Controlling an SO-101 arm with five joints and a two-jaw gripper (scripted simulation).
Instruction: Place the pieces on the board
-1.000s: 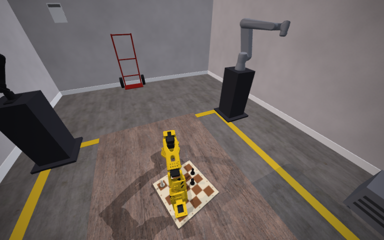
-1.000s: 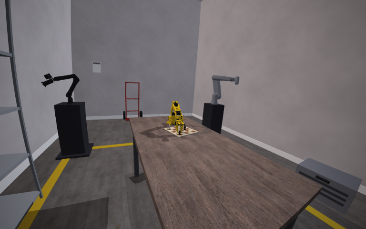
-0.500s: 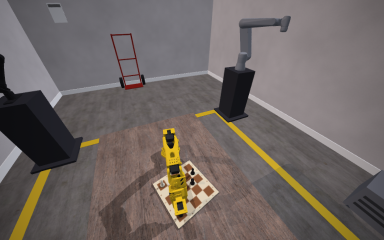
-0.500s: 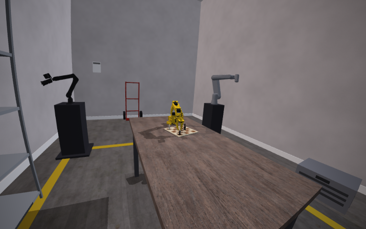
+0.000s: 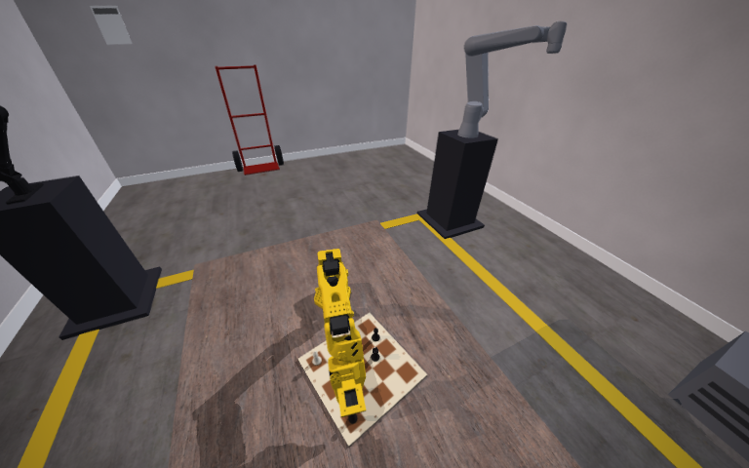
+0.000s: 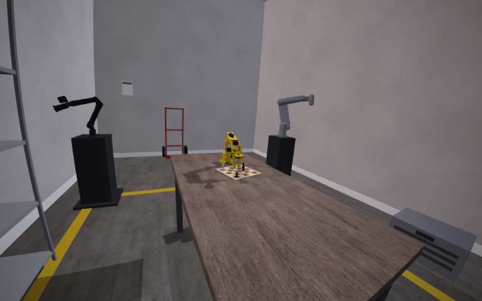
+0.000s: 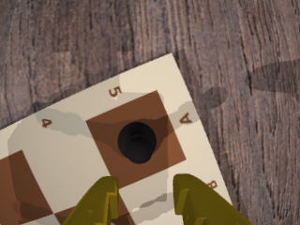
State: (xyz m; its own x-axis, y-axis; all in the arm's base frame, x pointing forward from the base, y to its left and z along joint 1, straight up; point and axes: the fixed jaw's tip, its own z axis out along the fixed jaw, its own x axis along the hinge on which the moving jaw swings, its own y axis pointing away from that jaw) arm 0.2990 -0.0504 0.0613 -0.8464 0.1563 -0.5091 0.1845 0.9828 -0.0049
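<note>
The black pawn (image 5: 352, 419) (image 6: 236, 175) (image 7: 137, 142) stands upright inside the brown corner square A5 of the board (image 5: 416, 374) (image 7: 161, 70). My gripper (image 7: 145, 185) (image 6: 236, 167) has its fingertips a little apart with nothing between them. It is above the board, and in the wrist view the tips lie beside the pawn on the side away from the number edge. The white bishop (image 5: 316, 358) (image 6: 223, 167) stands upright on the brown corner square E5. The arm hides B4 in the top view and the left finger partly covers it in the wrist view, so I cannot make out the white pawn.
Two black pieces stand on the board's far side, one further back (image 5: 375, 334) and one nearer (image 5: 375, 354), close to the yellow arm (image 5: 337, 300). The arm reaches across the middle of the board. The board lies on the wooden table (image 5: 248, 308) (image 6: 277, 219).
</note>
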